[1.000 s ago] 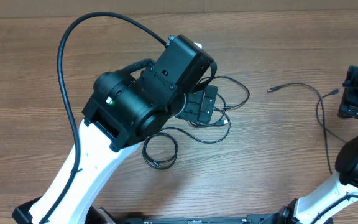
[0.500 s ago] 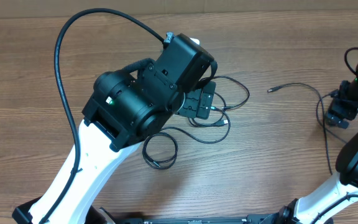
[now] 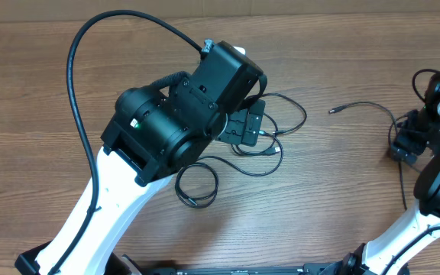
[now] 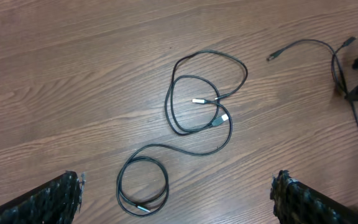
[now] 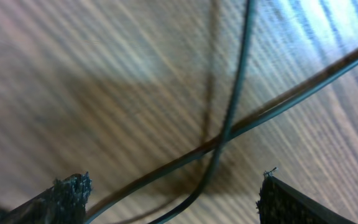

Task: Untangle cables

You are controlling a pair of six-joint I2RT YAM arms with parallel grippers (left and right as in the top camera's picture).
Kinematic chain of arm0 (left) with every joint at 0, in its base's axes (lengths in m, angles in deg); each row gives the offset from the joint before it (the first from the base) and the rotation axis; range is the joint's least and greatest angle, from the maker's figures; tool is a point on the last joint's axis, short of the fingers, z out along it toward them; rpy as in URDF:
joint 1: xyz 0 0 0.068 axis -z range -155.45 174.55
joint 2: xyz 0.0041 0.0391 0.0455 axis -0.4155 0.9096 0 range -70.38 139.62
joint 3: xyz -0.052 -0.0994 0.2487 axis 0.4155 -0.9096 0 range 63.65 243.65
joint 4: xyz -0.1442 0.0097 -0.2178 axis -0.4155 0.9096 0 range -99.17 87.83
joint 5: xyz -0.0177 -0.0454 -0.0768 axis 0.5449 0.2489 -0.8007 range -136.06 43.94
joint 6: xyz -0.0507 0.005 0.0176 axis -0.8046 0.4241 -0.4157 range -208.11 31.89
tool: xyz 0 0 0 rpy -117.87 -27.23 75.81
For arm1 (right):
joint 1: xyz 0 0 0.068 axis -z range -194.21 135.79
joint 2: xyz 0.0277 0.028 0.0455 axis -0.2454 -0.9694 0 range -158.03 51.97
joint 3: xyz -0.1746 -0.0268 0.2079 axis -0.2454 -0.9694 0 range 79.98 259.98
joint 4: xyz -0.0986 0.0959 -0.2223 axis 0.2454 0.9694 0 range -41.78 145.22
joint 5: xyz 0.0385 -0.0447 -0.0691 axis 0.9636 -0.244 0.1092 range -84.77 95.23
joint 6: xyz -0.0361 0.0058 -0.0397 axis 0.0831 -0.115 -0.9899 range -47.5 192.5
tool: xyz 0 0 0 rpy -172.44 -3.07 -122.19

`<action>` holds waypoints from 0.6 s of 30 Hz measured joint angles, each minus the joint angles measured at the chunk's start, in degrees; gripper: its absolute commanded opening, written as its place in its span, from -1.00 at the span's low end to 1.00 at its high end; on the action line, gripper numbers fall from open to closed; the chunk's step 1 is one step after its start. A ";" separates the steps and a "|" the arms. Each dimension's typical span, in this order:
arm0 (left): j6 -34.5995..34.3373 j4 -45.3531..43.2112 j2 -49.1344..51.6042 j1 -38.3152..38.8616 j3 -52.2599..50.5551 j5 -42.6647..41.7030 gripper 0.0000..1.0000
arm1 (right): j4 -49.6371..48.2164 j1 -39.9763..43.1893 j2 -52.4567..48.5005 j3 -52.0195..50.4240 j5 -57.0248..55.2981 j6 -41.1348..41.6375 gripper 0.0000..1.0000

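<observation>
Across the table overhead, bare wood grain lies open at left. The left arm overhangs the looped cables, and the right end effector sits by a lone cable near the right edge.

From the left wrist, the left end effector gapes wide, released, above thin black loops showing three silver plug tips.

From the right wrist, released jaws straddle two crossing strands, blurred.

Thin black cables lie loosely looped mid-table, silver-tipped — one separate cord trails right.
</observation>
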 measured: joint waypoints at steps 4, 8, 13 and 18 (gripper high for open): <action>0.00 -0.50 0.00 0.00 0.00 0.00 1.00 | 0.50 0.00 -0.61 -0.04 -0.02 0.02 0.72; 0.00 -0.57 0.00 0.00 0.00 0.00 0.99 | -1.79 0.00 -0.61 -1.11 -0.02 0.11 0.69; 0.00 -0.98 0.00 0.00 0.00 0.44 1.00 | -4.48 -0.02 -0.50 -3.21 -0.20 0.28 0.24; 0.00 -1.11 0.00 0.00 0.00 1.27 0.99 | -5.75 -0.04 -0.31 -3.72 -0.59 0.63 -0.26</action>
